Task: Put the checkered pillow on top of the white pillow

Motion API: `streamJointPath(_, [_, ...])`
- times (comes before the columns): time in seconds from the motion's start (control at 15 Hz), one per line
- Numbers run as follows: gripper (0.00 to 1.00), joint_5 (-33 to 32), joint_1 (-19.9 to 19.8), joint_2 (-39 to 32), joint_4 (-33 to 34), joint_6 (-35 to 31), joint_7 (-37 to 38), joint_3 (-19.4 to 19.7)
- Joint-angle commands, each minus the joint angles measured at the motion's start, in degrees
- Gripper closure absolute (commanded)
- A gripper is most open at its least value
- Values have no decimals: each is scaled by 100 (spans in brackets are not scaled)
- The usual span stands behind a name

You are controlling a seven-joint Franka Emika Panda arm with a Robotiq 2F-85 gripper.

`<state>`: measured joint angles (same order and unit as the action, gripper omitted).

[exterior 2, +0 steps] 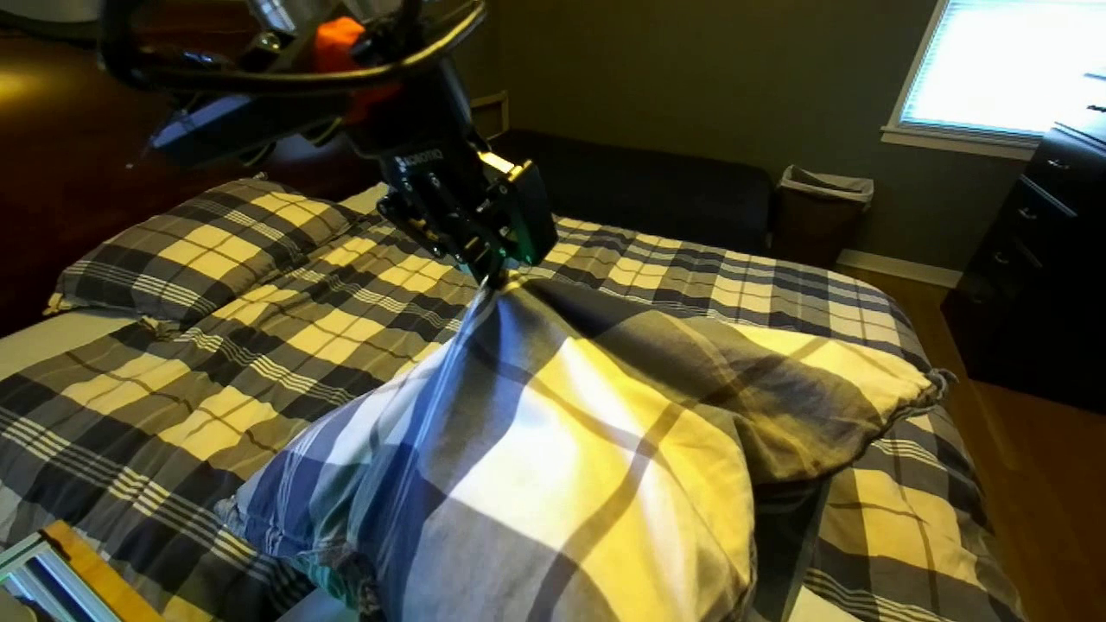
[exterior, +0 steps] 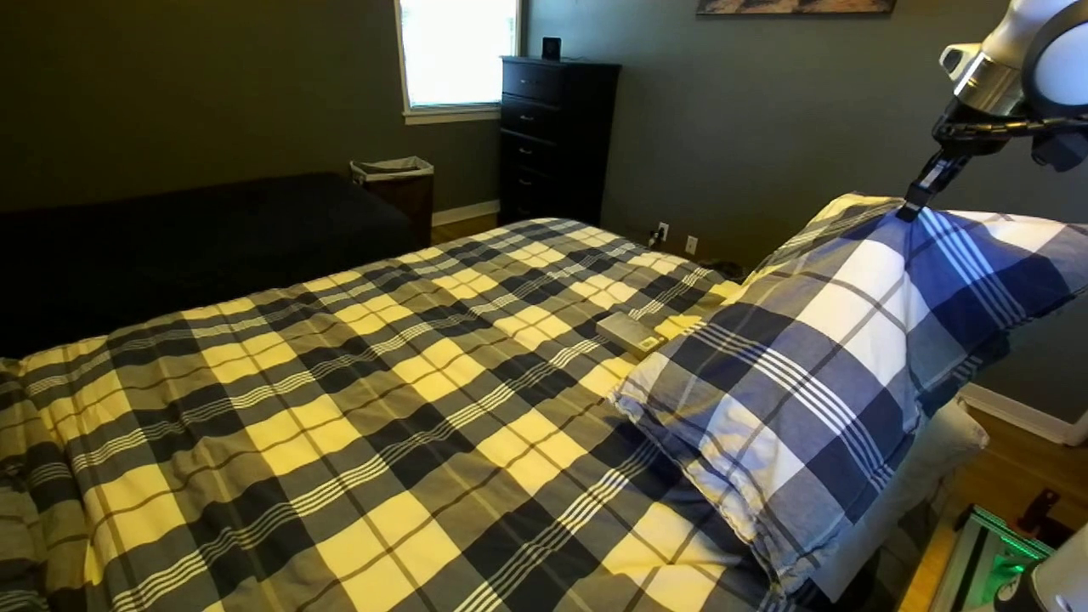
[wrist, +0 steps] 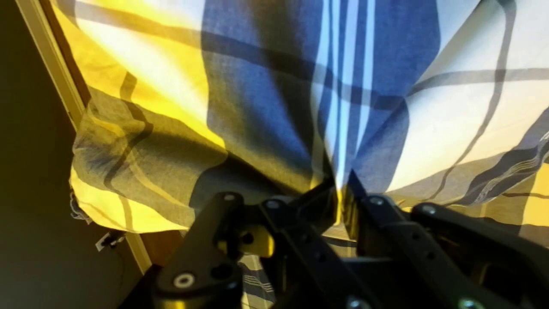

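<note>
The checkered pillow (exterior: 816,357) is navy, white and grey plaid. My gripper (exterior: 909,211) is shut on a pinched fold of its cloth, and the pillow hangs tilted and peaked from the fingertips. The pillow also shows in an exterior view (exterior 2: 587,449) and fills the upper wrist view (wrist: 257,86). The fingertips (wrist: 343,184) there press on the fold; the gripper shows in an exterior view too (exterior 2: 492,272). The white pillow (exterior: 926,463) lies below the checkered pillow at the bed's near side, mostly hidden. I cannot tell whether the two touch.
The plaid bedspread (exterior: 382,382) covers the bed, with a small grey box (exterior: 631,331) on it. Another plaid pillow (exterior 2: 207,250) lies at the headboard. A green-lit metal stand (exterior: 986,552) is beside the bed. A dark dresser (exterior: 557,136) and a hamper (exterior: 393,191) stand beyond.
</note>
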<state>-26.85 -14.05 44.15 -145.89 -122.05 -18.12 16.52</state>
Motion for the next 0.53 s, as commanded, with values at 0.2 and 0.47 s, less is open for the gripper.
streamJointPath(0.2, [69,-107,-277,-206,175,-309,-133,262])
streamJointPath(0.47, [40,-62,-304,-294,325,-518,-138,277])
